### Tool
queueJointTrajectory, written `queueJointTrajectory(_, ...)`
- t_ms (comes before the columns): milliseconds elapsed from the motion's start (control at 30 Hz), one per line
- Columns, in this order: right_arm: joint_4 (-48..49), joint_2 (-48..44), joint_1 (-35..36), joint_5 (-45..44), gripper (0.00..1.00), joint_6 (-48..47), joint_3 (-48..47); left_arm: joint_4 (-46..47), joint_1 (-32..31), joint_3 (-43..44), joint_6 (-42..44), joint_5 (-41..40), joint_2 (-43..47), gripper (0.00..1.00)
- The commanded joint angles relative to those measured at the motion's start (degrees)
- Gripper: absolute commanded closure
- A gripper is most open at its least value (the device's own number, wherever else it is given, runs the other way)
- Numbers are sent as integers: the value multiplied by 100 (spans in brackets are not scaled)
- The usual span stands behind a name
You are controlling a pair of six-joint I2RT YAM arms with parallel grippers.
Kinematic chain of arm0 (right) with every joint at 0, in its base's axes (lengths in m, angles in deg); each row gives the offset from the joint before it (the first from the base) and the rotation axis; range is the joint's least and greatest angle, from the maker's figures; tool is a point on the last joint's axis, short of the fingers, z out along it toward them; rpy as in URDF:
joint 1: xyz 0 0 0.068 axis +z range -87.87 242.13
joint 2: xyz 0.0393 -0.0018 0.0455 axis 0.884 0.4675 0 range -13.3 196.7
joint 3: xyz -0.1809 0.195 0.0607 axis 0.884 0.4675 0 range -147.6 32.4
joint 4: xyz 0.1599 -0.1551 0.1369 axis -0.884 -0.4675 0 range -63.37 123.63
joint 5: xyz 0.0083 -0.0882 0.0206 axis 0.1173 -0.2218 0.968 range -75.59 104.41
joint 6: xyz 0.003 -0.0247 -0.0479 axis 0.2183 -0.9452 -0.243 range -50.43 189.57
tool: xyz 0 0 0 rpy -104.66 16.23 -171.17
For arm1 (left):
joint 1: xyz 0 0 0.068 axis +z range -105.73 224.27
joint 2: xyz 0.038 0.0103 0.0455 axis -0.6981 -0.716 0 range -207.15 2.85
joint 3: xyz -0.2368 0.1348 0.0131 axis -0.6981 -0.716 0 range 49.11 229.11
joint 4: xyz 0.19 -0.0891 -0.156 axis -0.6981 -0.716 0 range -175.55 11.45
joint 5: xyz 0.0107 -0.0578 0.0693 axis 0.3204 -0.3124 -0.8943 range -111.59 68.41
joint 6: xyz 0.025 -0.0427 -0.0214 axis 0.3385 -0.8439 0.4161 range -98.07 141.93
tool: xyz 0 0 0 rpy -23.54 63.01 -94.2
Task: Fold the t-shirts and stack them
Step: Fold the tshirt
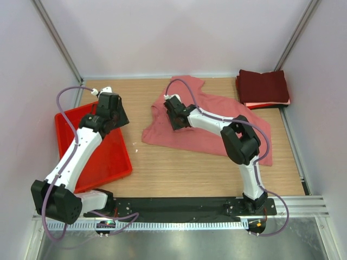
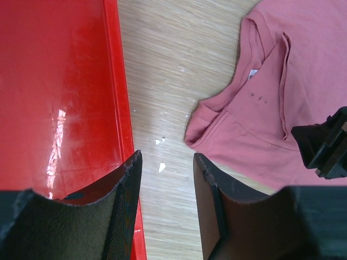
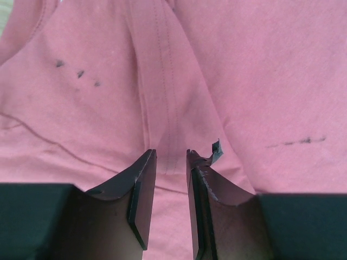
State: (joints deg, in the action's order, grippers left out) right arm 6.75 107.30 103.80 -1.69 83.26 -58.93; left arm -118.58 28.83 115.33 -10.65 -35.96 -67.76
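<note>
Below my left gripper, in the overhead view, lies the far right part of a red plastic tray, and the gripper hangs above it. My right gripper is down on the left part of a salmon-pink cloth t-shirt, which is spread rumpled across the middle of the wooden table. Well to its right, in the far corner, sits a stack of dark maroon t-shirts folded square, with a thin pale layer showing beneath.

Left wrist view: my left gripper is released, jaws apart and holding nothing. The tray's rim runs under the left finger, bare wood with small white flecks shows in the gap, and the pink t-shirt's collar and sleeve lie ahead and to the right.

Right wrist view: my right gripper has its jaws drawn close with a narrow gap. The pink t-shirt fills everything ahead, and a raised stitched fold runs straight into the gap. I cannot tell whether cloth is pinched.
</note>
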Motion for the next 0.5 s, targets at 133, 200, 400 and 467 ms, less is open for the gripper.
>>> queueJointTrajectory(133,279,-344,104,335,64,169,326,250,33,-74,-65,57,91,56)
queueJointTrajectory(200,288,-248,113,318,64,186,318,259,32,-82,-64,49,100,56)
queueJointTrajectory(400,262,-54,131,134,66,213,256,250,41,-91,-47,31,117,56)
queueJointTrajectory(467,270,-97,131,-130,73,239,282,250,32,-100,-38,13,126,56)
